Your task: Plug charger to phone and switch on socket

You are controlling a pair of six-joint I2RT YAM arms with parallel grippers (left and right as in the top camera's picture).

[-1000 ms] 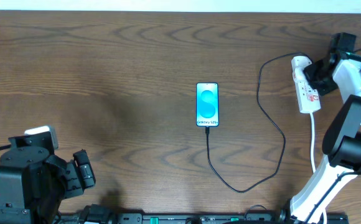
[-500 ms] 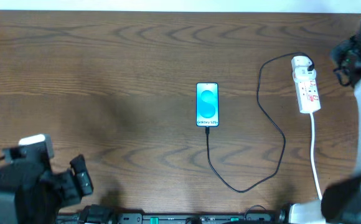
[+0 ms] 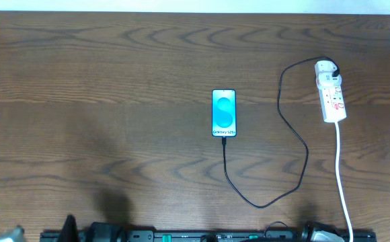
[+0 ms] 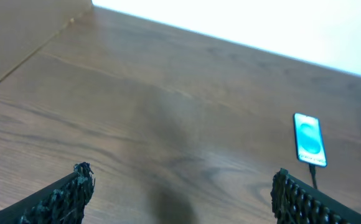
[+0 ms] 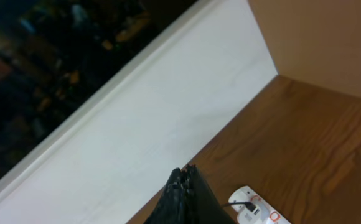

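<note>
At the centre of the overhead frame, the slim rectangular smartphone with a bright cyan-blue screen (image 3: 224, 113) lies flat on the dark wood-grain counter (image 3: 114, 81), its small text toward the bottom edge. The long thin black charger cable (image 3: 224, 154) meets the phone's lower end. From there I see it run down, curl right and climb to a black plug seated in the top end of the white elongated power strip (image 3: 332, 97), upper right. The strip's thick white cord (image 3: 343, 181) drops toward the lower right corner. I cannot make out how the red-marked switches are set.

In the left wrist view, the left end effector (image 4: 182, 177) has its fingers (image 4: 62, 196) spread wide at the bottom corners, holding nothing, with the phone at middle right. In the right wrist view, the right end effector (image 5: 187, 180) shows its fingers pressed together into one dark wedge at bottom centre, empty. The plugged end of the power strip lies just right of it in the frame.
</note>
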